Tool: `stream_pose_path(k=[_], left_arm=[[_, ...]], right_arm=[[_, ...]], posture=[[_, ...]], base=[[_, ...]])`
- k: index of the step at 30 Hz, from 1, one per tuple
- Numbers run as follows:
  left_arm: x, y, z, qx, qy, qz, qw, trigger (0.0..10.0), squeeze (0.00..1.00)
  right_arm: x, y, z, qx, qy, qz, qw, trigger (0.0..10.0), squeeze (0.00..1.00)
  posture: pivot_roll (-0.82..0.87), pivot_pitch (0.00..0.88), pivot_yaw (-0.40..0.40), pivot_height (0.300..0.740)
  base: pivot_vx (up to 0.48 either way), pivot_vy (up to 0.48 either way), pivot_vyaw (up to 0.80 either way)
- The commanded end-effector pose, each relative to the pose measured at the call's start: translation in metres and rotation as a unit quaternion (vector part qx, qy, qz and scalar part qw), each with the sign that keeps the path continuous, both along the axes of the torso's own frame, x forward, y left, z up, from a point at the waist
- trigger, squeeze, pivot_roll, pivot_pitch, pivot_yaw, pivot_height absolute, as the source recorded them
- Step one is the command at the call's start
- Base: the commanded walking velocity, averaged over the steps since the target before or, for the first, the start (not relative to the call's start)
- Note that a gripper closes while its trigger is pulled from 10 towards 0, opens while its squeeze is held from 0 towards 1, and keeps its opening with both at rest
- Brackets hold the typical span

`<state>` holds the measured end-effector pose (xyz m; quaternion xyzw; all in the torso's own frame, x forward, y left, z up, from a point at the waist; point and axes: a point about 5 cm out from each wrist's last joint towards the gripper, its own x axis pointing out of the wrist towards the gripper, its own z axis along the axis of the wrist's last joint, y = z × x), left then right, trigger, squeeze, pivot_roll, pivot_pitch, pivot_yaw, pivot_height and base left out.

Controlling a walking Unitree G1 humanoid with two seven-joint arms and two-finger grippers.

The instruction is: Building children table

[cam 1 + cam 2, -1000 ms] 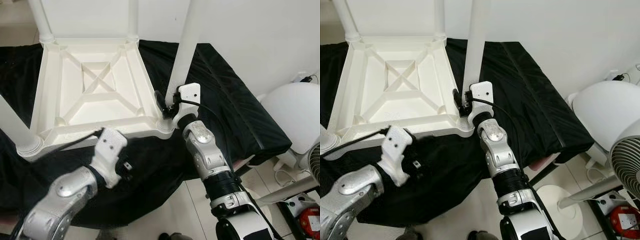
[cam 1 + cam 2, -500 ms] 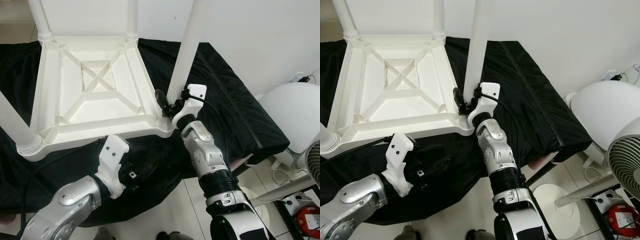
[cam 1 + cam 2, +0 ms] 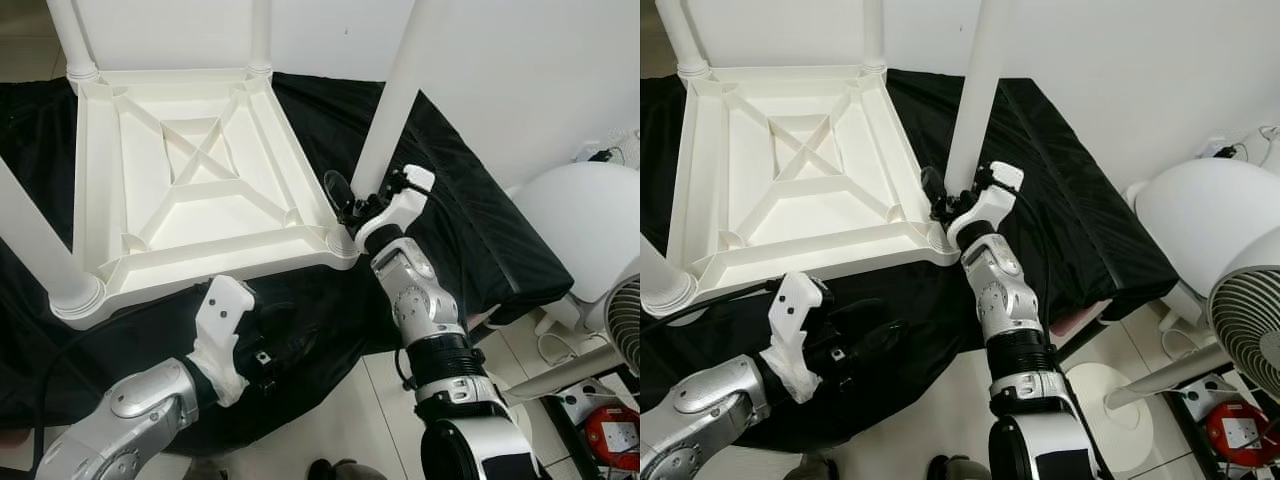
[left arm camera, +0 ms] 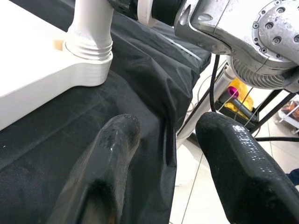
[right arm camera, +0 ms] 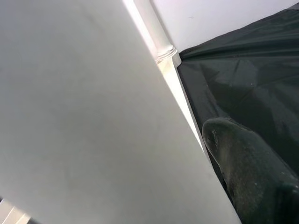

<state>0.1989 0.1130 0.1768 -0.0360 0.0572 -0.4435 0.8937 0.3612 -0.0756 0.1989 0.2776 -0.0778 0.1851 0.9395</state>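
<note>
A white plastic children's table [image 3: 200,262] lies upside down on a black cloth [image 3: 450,200]. Three of its legs stand in their corner sockets: near left [image 3: 40,250], far left [image 3: 70,40] and far right [image 3: 260,35]. My right gripper [image 3: 350,205] is shut on the base of the fourth leg [image 3: 395,100] at the near right corner socket; in the right wrist view one finger [image 5: 247,158] lies against that leg [image 5: 84,116]. Below the table's front edge, my left gripper [image 3: 285,345] hangs open over the cloth, with both fingers [image 4: 112,154] apart and nothing between them.
A white standing fan [image 3: 590,240] is close on the right, its grille [image 3: 1250,330] near my right elbow. A red object [image 3: 620,420] lies on the tiled floor. The cloth-covered surface ends just beyond the table's front edge. A white wall rises behind.
My left gripper has drawn back and down from the table's front edge, and its fingers now show apart. The right gripper and its leg have shifted right, the leg leaning further.
</note>
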Motion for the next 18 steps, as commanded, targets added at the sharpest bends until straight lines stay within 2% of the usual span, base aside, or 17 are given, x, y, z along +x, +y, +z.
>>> stream_pose_path(k=[1, 4, 5, 6, 7, 8, 10, 11, 12, 13, 18], left_arm=[[-0.005, -0.0037, 0.0042, -0.008, -0.002, -0.031, 0.999, 10.0, 0.0], [-0.0049, -0.0035, 0.0043, -0.009, -0.001, -0.03, 1.0, 10.0, 0.0], [-0.0043, -0.0035, 0.0047, -0.01, -0.001, -0.029, 1.0, 10.0, 0.0], [-0.0043, -0.0035, 0.0047, -0.01, -0.001, -0.029, 1.0, 10.0, 0.0], [-0.0032, -0.0037, 0.0057, -0.012, -0.002, -0.027, 1.0, 10.0, 0.0], [-0.0024, -0.0039, 0.0065, -0.014, -0.003, -0.026, 1.0, 10.0, 0.0], [-0.0024, -0.0039, 0.0065, -0.014, -0.003, -0.026, 1.0, 10.0, 0.0], [-0.0017, -0.0041, 0.007, -0.015, -0.003, -0.025, 1.0, 10.0, 0.0], [-0.0017, -0.0041, 0.007, -0.015, -0.003, -0.025, 1.0, 10.0, 0.0], [-0.0016, -0.0043, 0.0074, -0.016, -0.003, -0.025, 1.0, 10.0, 0.0], [-0.0011, -0.0048, 0.008, -0.018, -0.002, -0.025, 1.0, 10.0, 0.0]], right_arm=[[-0.0017, 0.0153, 0.0076, 0.017, -0.008, 0.015, 1.0, 10.0, 0.0], [-0.0018, 0.0153, 0.0082, 0.011, -0.011, 0.015, 1.0, 10.0, 0.0], [-0.0021, 0.0157, 0.0103, -0.029, -0.028, 0.009, 0.999, 9.2, 0.0], [-0.0021, 0.0157, 0.0103, -0.029, -0.028, 0.009, 0.999, 9.2, 0.0], [-0.0029, 0.0165, 0.0132, -0.1, -0.057, -0.004, 0.993, 0.0, 0.0], [-0.0038, 0.0176, 0.0151, -0.15, -0.079, -0.013, 0.985, 0.0, 0.0], [-0.0038, 0.0176, 0.0151, -0.15, -0.079, -0.013, 0.985, 0.0, 0.0], [-0.0048, 0.0192, 0.0154, -0.183, -0.091, -0.018, 0.979, 4.7, 0.0], [-0.0048, 0.0192, 0.0154, -0.183, -0.091, -0.018, 0.979, 4.7, 0.0], [-0.0055, 0.02, 0.0151, -0.201, -0.097, -0.022, 0.974, 10.0, 0.0], [-0.0054, 0.0199, 0.0131, -0.228, -0.096, -0.032, 0.968, 10.0, 0.0]], posture=[[0.13, 0.148, -0.129, 0.74], [0.13, 0.148, -0.129, 0.74], [0.13, 0.148, -0.129, 0.74], [0.13, 0.148, -0.129, 0.74], [0.13, 0.149, -0.131, 0.74], [0.13, 0.149, -0.131, 0.74], [0.13, 0.149, -0.131, 0.74], [0.13, 0.149, -0.131, 0.74], [0.13, 0.149, -0.131, 0.74], [0.12, 0.148, -0.132, 0.74], [0.12, 0.148, -0.132, 0.74]], base=[[0.0, 0.0, 0.0], [0.0, 0.0, 0.0], [0.0, 0.0, 0.0], [0.0, 0.0, 0.0], [0.0, 0.0, 0.0], [0.0, 0.0, 0.0], [0.0, 0.0, 0.0], [0.0, 0.0, 0.0], [0.0, 0.0, 0.0], [0.0, 0.0, 0.0], [0.0, 0.0, 0.0]])
